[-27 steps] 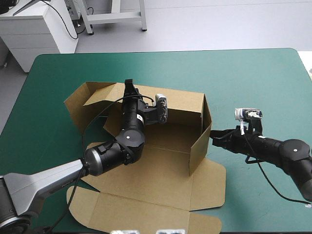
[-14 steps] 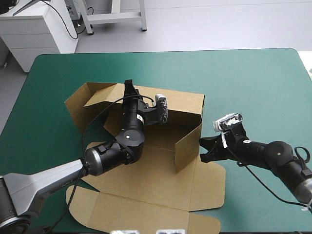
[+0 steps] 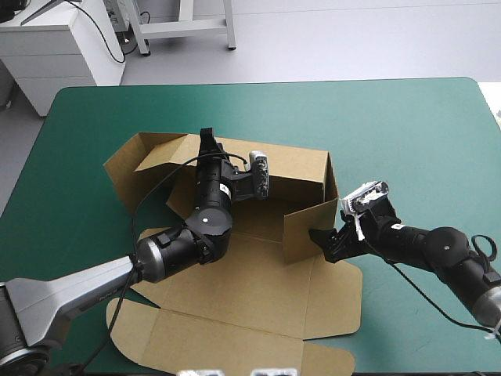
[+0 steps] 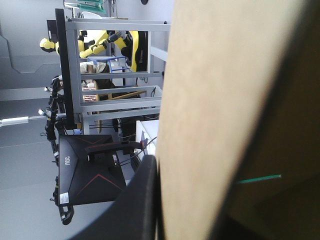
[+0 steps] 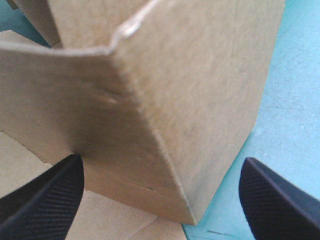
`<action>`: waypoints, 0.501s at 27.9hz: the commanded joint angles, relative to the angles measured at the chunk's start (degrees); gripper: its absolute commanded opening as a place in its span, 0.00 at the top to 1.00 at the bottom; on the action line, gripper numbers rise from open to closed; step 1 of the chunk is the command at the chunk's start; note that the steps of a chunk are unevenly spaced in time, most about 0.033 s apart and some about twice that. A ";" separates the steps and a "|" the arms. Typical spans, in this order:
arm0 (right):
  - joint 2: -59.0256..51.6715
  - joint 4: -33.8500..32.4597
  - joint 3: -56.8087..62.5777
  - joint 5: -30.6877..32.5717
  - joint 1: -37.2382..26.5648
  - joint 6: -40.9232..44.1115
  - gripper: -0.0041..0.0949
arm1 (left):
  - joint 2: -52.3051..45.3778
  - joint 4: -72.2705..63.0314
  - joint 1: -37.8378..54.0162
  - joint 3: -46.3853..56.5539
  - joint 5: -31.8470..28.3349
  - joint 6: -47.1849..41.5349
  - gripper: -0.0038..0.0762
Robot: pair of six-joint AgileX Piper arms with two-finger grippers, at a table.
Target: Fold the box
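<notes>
**Q:** High view: where did things stand, and what could have failed?

**A:** The brown box (image 3: 258, 274) lay at centre-left on the teal-green cover (image 3: 407, 125), with its rear wall (image 3: 290, 168) raised. The left gripper (image 3: 207, 141) pinched that wall's top edge. The right gripper (image 3: 327, 241), spread wide, met the right side wall (image 3: 301, 231) at centre-right. Pushed off its crease, that wall would probably buckle or spring outward. The left arm (image 3: 180, 247) hid part of the base.

**Q:** Left wrist view?

**A:** Board (image 4: 215, 100) lay against one black finger (image 4: 142, 210); the opposing finger was only a dark blur. A slipping pinch would likely let the rear wall drop.

**Q:** Right wrist view?

**A:** The fingers (image 5: 45, 200) stood far apart and held nothing. The wall's bent corner (image 5: 125, 55) was ahead, between them. Whether either finger touched the board could not be made out.
</notes>
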 commanded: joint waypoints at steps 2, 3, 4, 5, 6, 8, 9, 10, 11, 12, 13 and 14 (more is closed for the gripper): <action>-0.87 4.70 -1.27 -3.22 0.01 -0.83 0.16 | -2.35 2.44 0.00 -1.78 0.58 -1.08 0.96; -0.87 5.44 -1.27 -3.21 0.01 -1.81 0.16 | -2.35 2.44 0.00 -1.78 0.58 -1.08 0.96; -0.87 6.60 -1.17 -3.21 0.01 -2.42 0.16 | -2.35 2.48 0.00 -1.78 0.58 -1.08 0.96; -0.87 7.29 -1.17 -3.10 0.12 -2.59 0.16 | -2.35 2.48 0.00 -1.78 0.48 -1.08 0.96; -0.87 7.80 -1.17 -3.53 0.55 -2.59 0.16 | -2.35 2.48 0.00 -1.78 0.45 -1.08 0.96; -0.87 7.90 -1.17 -8.25 4.67 -2.35 0.16 | -2.35 2.48 0.00 -1.78 0.35 -1.08 0.96; -0.77 7.90 -1.17 -10.63 7.09 -1.89 0.16 | -2.35 2.48 0.00 -1.78 0.35 -1.08 0.96; -0.66 7.70 -1.17 -13.54 9.83 -1.20 0.16 | -2.35 2.48 0.00 -1.78 0.35 -1.08 0.96; -0.35 7.44 -1.17 -16.55 12.68 -0.45 0.16 | -2.35 2.61 0.00 -1.78 0.35 -1.08 0.96; -0.05 7.28 -1.17 -21.38 15.40 0.47 0.16 | -2.35 2.59 0.00 -1.78 0.35 -1.08 0.96; 0.40 7.43 -1.17 -26.02 17.79 0.79 0.16 | -2.35 2.72 0.00 -1.78 0.35 -1.08 0.96; 0.55 8.11 -1.17 -29.89 19.43 1.24 0.16 | -2.35 2.72 0.00 -1.78 0.35 -1.08 0.96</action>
